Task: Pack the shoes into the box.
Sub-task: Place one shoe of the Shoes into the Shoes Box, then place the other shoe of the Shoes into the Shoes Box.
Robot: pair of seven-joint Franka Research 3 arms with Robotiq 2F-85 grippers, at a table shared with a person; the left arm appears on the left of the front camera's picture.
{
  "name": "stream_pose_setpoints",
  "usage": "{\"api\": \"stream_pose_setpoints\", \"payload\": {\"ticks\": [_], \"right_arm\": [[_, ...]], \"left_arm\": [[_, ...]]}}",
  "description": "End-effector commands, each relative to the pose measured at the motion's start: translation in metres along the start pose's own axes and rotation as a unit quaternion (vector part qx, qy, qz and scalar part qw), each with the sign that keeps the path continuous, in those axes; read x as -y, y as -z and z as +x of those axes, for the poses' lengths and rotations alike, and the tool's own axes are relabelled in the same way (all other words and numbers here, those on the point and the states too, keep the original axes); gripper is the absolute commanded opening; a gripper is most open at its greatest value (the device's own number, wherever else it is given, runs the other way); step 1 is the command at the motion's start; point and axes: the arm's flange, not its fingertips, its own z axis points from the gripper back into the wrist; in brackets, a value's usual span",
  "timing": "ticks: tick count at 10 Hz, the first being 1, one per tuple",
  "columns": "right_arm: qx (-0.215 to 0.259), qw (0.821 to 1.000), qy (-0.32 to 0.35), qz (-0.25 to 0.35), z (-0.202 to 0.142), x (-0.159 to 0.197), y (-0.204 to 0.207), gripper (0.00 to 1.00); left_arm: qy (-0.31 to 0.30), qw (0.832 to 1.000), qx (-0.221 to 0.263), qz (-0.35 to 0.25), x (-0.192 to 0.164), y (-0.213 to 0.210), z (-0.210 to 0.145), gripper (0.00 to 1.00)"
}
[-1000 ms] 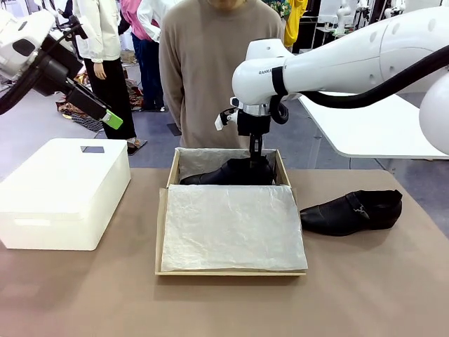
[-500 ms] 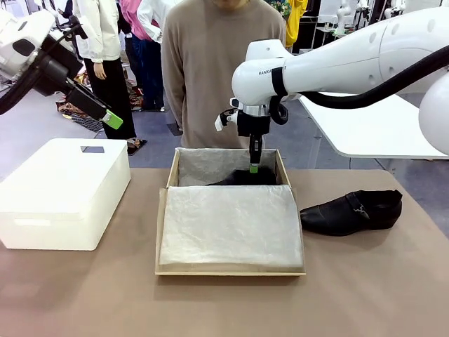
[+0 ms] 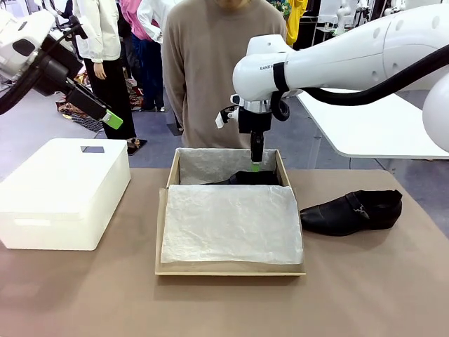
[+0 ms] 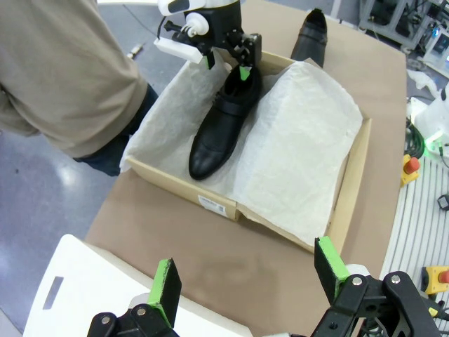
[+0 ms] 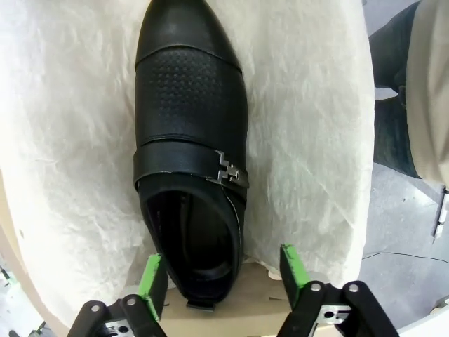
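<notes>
– Right gripper (image 5: pixel 220 270): how do its jaws stand?
– Wide apart, gripping nothing. The fingers point straight down, one on each side of the heel of the shoe (image 5: pixel 189 140) and just above it. I can't tell whether a pad brushes the leather.
– Which way does that shoe point?
– Its heel is right below the fingertips and its toe points away from them, toward the left arm's side. It rests sole down, and its long axis runs along the far wall of the box (image 3: pixel 172 167). The buckle (image 5: pixel 228 170) is on the side facing the person (image 3: pixel 210 63), who stands just beyond the gripper.
– What does the box hold?
– That one shoe, lying on white tissue (image 3: pixel 231 225) in the far part, under the gripper. On the robot's side of the gripper, more tissue is spread flat across the near part of the box.
– And the other shoe (image 3: pixel 351 210)?
– It is outside the box, on the table (image 3: pixel 365 295), to the gripper's right and nearer the robot. It sits near the box's right edge without touching it. It stands on its sole with the toe toward the box and the heel away, its long axis roughly parallel to the first.
– Left gripper (image 3: pixel 112 119)?
– Its jaws are spread wide too, and it is empty. It is held high, well to the right gripper's left, over the white box (image 3: pixel 63 189). That one stands on the table apart from the cardboard one.
</notes>
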Motion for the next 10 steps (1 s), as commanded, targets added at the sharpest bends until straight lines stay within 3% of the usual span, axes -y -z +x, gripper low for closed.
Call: {"api": "stream_pose_setpoints", "payload": {"ticks": [1, 9, 10], "right_arm": [[0.003, 1.0, -0.015, 0.008, -0.004, -0.003, -0.009, 1.0], [-0.003, 1.0, -0.002, 0.0, -0.001, -0.006, -0.014, 1.0], [0.002, 1.0, -0.006, 0.004, -0.01, -0.012, -0.036, 1.0]], "left_arm": [[-0.006, 1.0, 0.011, 0.0, 0.0, 0.001, 0.0, 1.0], [-0.006, 1.0, 0.011, 0.0, 0.0, 0.001, 0.0, 1.0], [-0.006, 1.0, 0.011, 0.0, 0.0, 0.001, 0.0, 1.0]]}}
